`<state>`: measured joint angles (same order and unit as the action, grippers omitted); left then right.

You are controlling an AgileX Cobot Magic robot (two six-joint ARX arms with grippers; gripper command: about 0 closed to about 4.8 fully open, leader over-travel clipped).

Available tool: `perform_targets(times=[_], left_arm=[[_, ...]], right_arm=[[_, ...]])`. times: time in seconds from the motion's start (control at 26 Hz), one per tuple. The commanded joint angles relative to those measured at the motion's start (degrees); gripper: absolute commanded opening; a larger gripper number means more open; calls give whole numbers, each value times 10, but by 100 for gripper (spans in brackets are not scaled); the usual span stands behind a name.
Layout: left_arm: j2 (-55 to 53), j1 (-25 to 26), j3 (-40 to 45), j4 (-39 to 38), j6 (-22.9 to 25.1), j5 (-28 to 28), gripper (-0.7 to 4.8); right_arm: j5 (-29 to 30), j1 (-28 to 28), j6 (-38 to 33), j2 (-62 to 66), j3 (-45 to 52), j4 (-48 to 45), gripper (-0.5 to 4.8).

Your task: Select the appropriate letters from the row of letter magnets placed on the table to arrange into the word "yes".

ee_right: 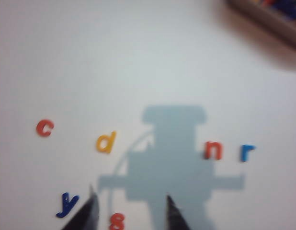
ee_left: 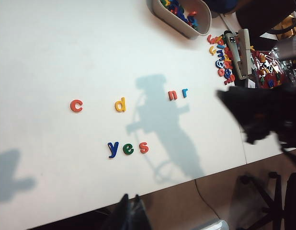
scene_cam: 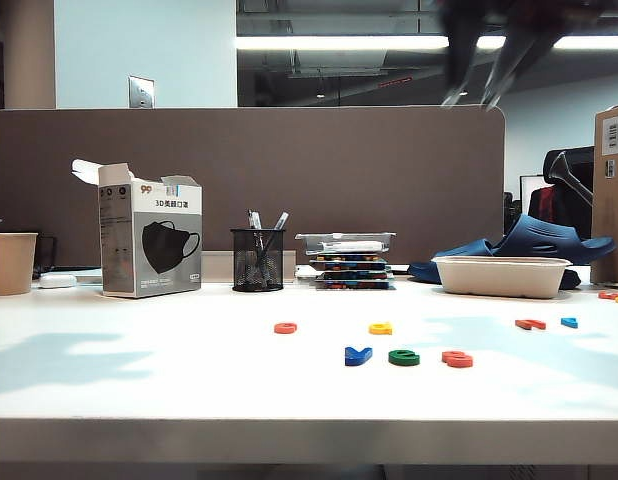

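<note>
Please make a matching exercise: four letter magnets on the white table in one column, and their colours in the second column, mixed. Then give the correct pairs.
Letters:
1. letter y
2. letter e
3. letter d
4. letter c

Colours:
A. yellow
B. orange-red
C. dark blue
D. green

Pairs: 1-C, 2-D, 3-A, 4-B
</note>
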<state>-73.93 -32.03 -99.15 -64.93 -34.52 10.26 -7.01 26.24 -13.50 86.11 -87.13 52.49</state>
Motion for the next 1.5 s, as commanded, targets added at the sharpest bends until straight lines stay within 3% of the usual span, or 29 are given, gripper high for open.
perform_targets(times=[0.04, 0.15, 0.27, 0.54, 0.81, 1.19, 1.5], left_arm=[[2, -1, -2, 8, 2, -2, -5], [2, -1, -2, 8, 2, -1, -5], [2, -1, -2, 8, 2, -1, -5], [2, -1, -2, 8, 2, -2, -5], [2, -1, -2, 8, 2, -1, -5], [2, -1, -2, 10, 2, -1, -5], [2, -1, -2, 20, 2, -1, -5]], right_arm=[[-10, -28, 30, -42, -3, -4, 114], [-10, -56, 52, -74, -3, -4, 79], [-9, -101, 92, -116, -2, -4, -7], [-5, -174, 110, -178, -2, -5, -6], [45, -245, 127, -230, 1, -10, -6], [43, -274, 127, -308, 69, -53, -6], [66, -273, 117, -403, 216, -137, -6]])
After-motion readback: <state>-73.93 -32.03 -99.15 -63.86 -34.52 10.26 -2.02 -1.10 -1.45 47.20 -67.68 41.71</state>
